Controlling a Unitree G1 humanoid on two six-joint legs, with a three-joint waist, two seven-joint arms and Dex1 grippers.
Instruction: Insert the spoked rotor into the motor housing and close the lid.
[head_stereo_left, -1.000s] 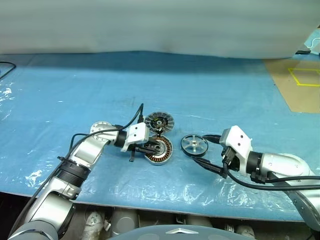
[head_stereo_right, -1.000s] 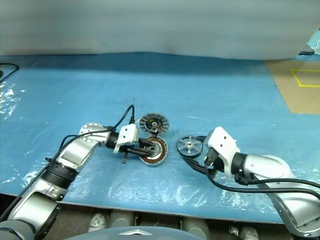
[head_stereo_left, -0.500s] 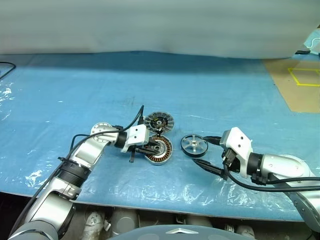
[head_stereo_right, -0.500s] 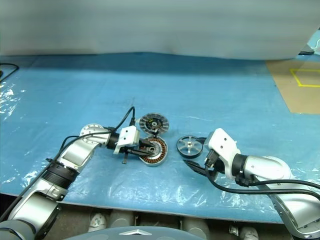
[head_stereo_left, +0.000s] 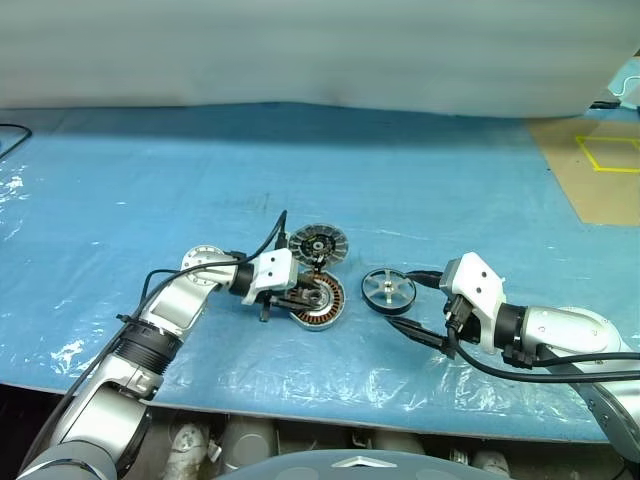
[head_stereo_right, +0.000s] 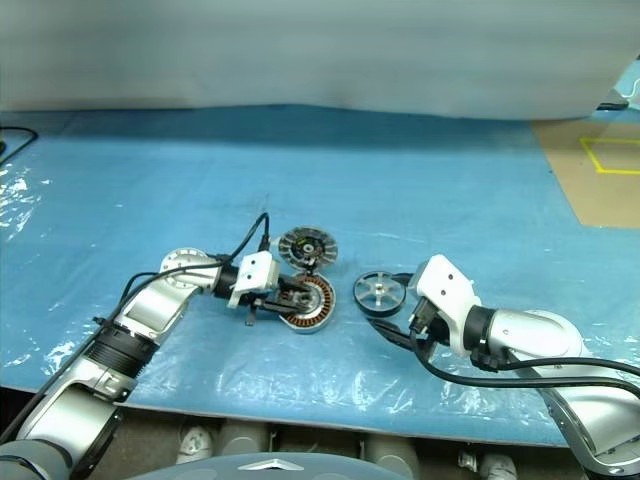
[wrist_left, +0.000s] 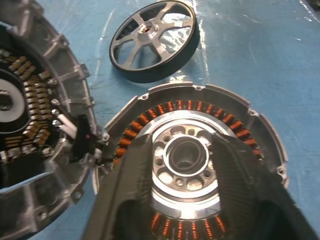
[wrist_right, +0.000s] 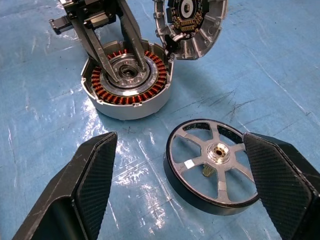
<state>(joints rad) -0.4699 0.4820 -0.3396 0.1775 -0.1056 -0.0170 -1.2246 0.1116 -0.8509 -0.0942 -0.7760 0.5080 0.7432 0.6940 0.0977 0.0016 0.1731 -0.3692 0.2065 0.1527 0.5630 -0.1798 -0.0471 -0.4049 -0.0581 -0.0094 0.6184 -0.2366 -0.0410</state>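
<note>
Left pincer (wrist_left: 187, 155) open astride copper-wound round motor housing (wrist_left: 240, 130).

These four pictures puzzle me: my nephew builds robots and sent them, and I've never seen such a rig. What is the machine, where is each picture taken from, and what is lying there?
It is a humanoid robot with two arms, each ending in a gripper with two black fingers. The two wide pictures come from a pair of cameras on its head, looking down over its arms. The two close-ups come from cameras on its wrists, looking along the fingers.

On the blue sheet lie three motor parts. The motor housing is the disc with copper windings. The lid, a grey disc, sits right behind it. The spoked rotor, a black-rimmed silver wheel, lies apart to one side.

The left gripper has its fingers straddling the housing's centre hub, slightly apart. The right gripper is wide open, with the rotor between its fingers, not yet gripped.
</note>
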